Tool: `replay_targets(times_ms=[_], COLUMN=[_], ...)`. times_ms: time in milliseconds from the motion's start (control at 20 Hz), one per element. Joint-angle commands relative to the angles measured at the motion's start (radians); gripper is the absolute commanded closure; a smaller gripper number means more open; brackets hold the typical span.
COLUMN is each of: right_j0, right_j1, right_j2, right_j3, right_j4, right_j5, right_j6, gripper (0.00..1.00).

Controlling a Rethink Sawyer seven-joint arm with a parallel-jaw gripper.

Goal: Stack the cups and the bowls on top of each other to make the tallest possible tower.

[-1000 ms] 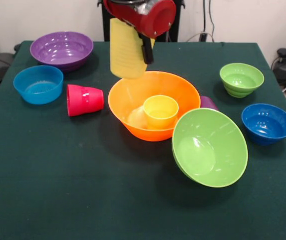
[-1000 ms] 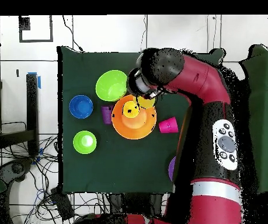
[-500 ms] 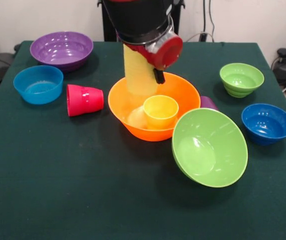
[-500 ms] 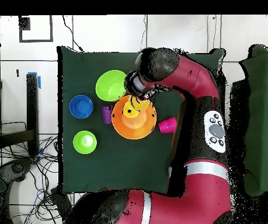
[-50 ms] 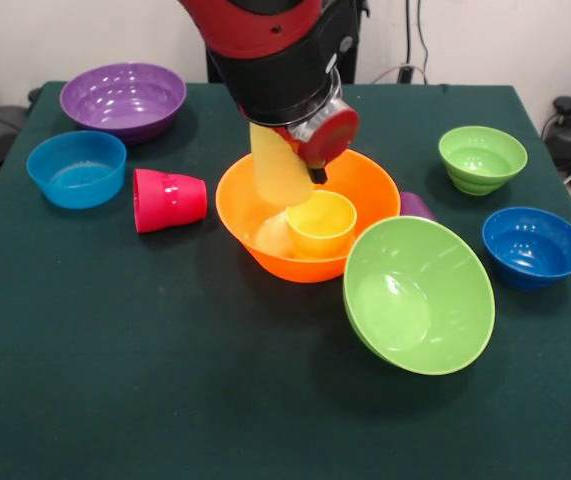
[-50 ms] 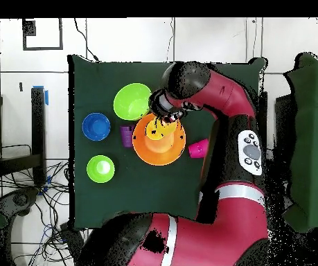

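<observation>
The desk (image 5: 115, 380), under dark green cloth, carries everything. On it the large orange bowl (image 5: 255, 215) sits near the middle as the tower's base, with the yellow-orange cup (image 5: 320, 222) standing upright, mouth up, inside it. The large lime green bowl (image 5: 420, 295) leans tilted against the orange bowl's near-right side; the large purple bowl (image 5: 123, 98) is at the far left. Smaller bowls lie apart: a light blue one (image 5: 76, 168) at left, a small lime green one (image 5: 482, 157) and a dark blue one (image 5: 534, 246) at right. The red-pink cup (image 5: 168, 199) lies on its side left of the orange bowl, and the purple cup (image 5: 417, 205) peeks out at its right, behind the large lime green bowl.

The gripper (image 5: 310, 165) has its jaws clamped on the pale yellow cup (image 5: 277, 170), which hangs tilted just above the yellow-orange cup.

To seat it well, I judge the pale cup should be brought upright and centred over the lower cup's rim before descending, then released only once it rests squarely. A skewed release could tip both cups over.
</observation>
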Motion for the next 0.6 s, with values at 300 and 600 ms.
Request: replay_targets(times_ms=[300, 600], right_j0=[0.045, 0.059], right_j1=[0.031, 0.0], right_j2=[0.014, 0.003], right_j3=[-0.042, -0.019], right_j4=[0.034, 0.055], right_j5=[0.085, 0.1], right_j6=[0.183, 0.194], gripper=[1.0, 1.0])
